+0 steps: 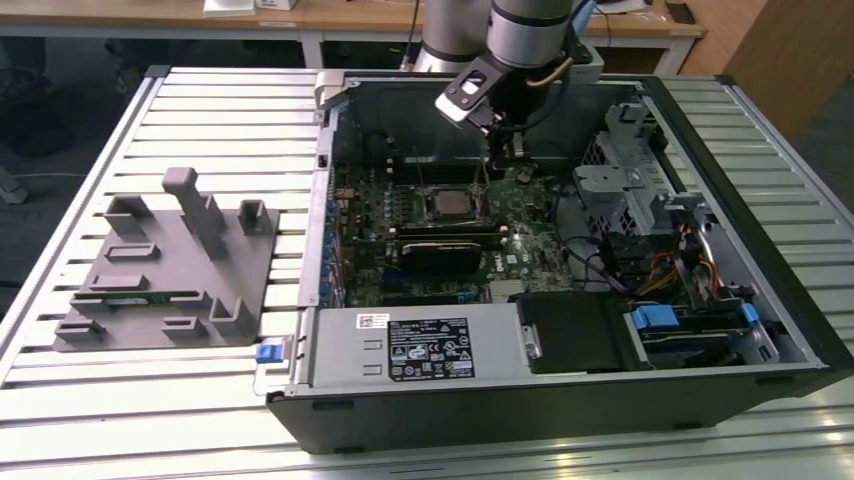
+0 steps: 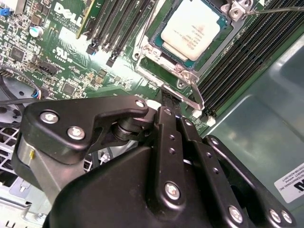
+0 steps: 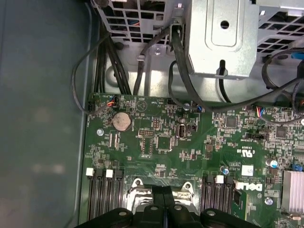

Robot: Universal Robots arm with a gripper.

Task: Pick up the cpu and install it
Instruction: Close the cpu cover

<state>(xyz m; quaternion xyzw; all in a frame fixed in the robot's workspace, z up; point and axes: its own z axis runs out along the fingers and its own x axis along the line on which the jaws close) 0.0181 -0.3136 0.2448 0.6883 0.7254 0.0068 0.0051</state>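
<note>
The cpu [image 2: 192, 26], a flat square chip with a silver-grey metal top and pale edge, lies seated inside the metal-framed socket [image 2: 145, 50] of the green motherboard [image 2: 71, 57]. The black two-finger gripper [image 2: 170, 102] stands just beside that socket, over its edge. Its fingers are pressed together with nothing between them.

Handling judgement: the chip is probably light, rigid, smooth-topped and fragile on its underside. Grip it only by opposite pale edges, held level, never by the contact face.

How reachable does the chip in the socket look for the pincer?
Probably yes: the pincer hangs right beside the chip, its top bare, nothing between; the metal frame around it may hinder a grip.
</note>
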